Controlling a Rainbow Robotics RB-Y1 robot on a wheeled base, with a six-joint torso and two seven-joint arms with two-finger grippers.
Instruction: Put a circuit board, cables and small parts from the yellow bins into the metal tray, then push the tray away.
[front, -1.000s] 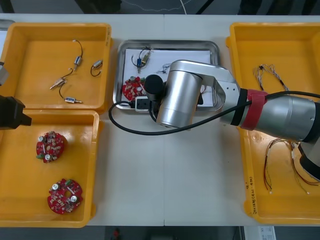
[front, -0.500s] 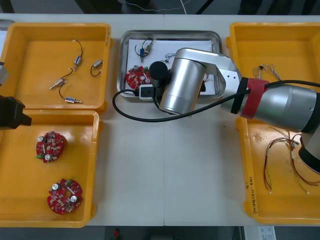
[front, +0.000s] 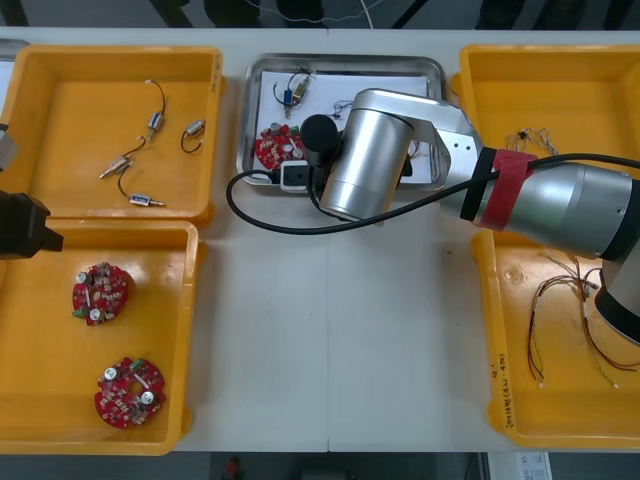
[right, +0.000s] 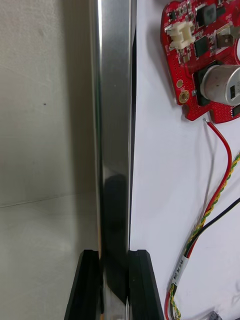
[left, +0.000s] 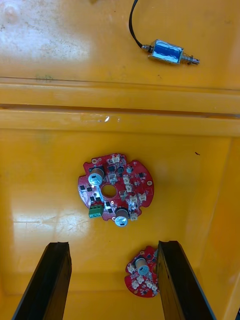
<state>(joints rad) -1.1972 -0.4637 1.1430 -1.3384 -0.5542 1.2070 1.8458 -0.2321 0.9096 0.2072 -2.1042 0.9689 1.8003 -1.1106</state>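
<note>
The metal tray (front: 345, 63), white inside, stands far centre on the table. It holds a round red circuit board (front: 278, 146), a small metal part (front: 290, 93) and cables. My right arm (front: 365, 165) reaches over its near edge. In the right wrist view my right gripper (right: 114, 255) is shut on the tray's shiny rim (right: 115, 125), beside the circuit board (right: 207, 60) and a red and yellow cable (right: 217, 190). My left gripper (left: 112, 245) hangs open over two circuit boards (left: 116, 188) in the near left yellow bin (front: 40, 400).
The far left yellow bin (front: 60, 70) holds several small metal parts (front: 160, 120). At the right, the far yellow bin (front: 600, 90) holds a thin twisted cable (front: 535, 140) and the near yellow bin (front: 515, 400) red and yellow cables (front: 575, 320). Bare table lies in front of the tray.
The tray has slid away toward the table's far edge, with my right gripper holding its near rim and moving along. The left arm has stayed still.
</note>
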